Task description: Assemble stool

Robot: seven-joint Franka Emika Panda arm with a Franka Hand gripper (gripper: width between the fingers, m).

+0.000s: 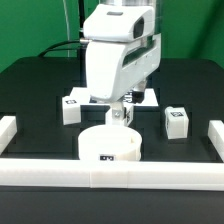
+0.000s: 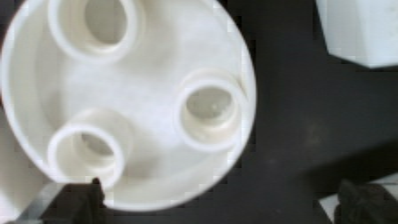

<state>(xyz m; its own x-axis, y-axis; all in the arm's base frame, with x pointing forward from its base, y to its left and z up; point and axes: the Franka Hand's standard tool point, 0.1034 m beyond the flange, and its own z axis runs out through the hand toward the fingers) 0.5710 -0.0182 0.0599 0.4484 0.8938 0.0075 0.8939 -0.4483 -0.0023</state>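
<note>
Robot gripper, jaws wide apart & holding nothing, hung just above the round white seat, sockets up, at 6 o'clock on the black table in the exterior view. Likely risk: an off-centre descent could catch a finger on the rim & shove the slick disc. One leg sat at 9 o'clock, a second leg at 3. White bars edged the table, w/ a green backdrop behind.
</note>
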